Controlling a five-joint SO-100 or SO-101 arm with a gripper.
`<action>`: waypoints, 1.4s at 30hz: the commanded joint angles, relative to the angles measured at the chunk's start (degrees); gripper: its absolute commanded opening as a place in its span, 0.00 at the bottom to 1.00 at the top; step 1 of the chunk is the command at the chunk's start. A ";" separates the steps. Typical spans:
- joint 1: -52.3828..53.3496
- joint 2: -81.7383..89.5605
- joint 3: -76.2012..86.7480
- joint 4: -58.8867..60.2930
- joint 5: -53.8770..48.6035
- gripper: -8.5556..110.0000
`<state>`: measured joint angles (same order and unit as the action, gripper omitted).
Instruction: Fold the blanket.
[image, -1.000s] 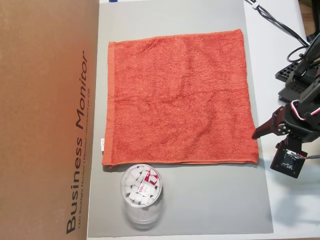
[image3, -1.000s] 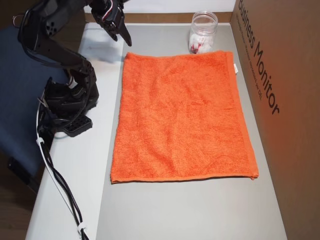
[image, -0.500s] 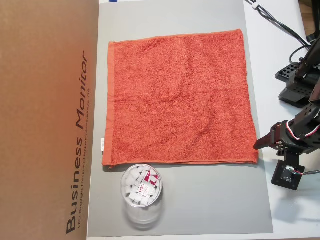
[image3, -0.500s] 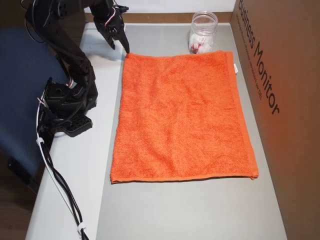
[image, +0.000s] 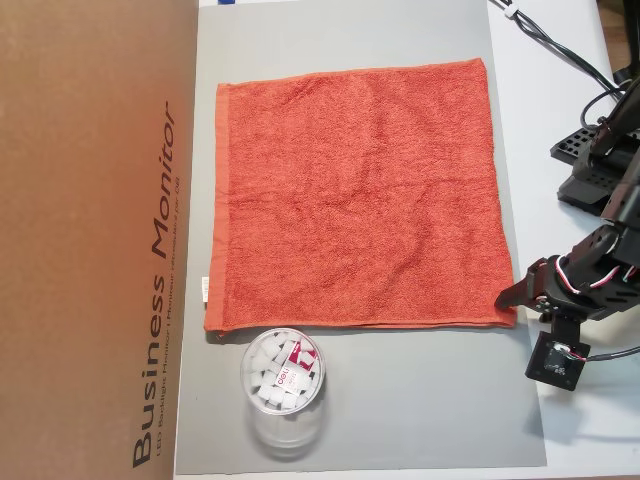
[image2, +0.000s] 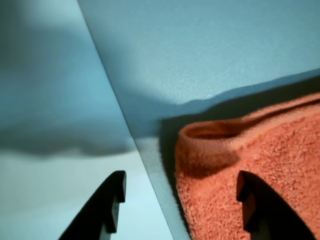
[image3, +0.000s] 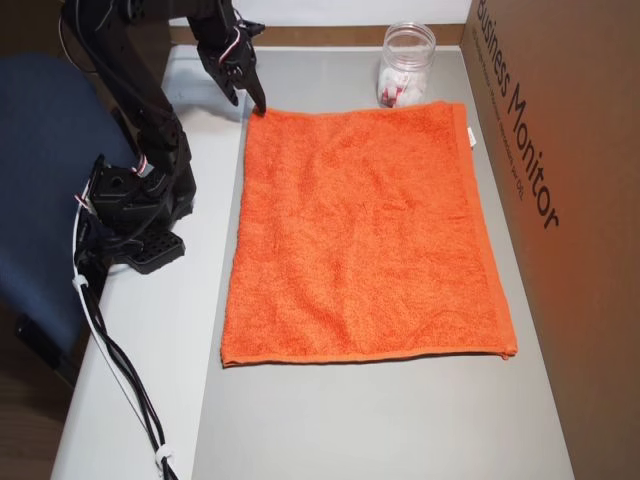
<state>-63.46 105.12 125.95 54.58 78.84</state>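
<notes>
The blanket (image: 360, 200) is an orange-red terry towel lying flat and folded in half on the grey mat (image: 420, 400). It has a small white tag (image: 203, 288) on its left edge. My gripper (image: 508, 298) is low at the blanket's lower right corner in this overhead view, and at its top left corner in the other overhead view (image3: 258, 105). In the wrist view my gripper (image2: 182, 200) is open. The slightly curled blanket corner (image2: 270, 165) lies between the black fingertips (image2: 114, 200), with the right finger over the cloth.
A clear plastic cup (image: 283, 385) with white pieces stands on the mat just below the blanket's lower left corner. A large cardboard box (image: 90, 240) runs along the mat's left side. The arm's base (image3: 130, 210) and cables sit on the white table.
</notes>
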 joint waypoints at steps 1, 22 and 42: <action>-0.09 -0.70 -2.81 -1.23 0.35 0.26; 4.66 -1.32 2.55 -3.34 -0.44 0.26; 4.39 -6.59 4.48 -10.81 0.18 0.26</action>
<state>-59.06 99.76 131.31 44.91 78.84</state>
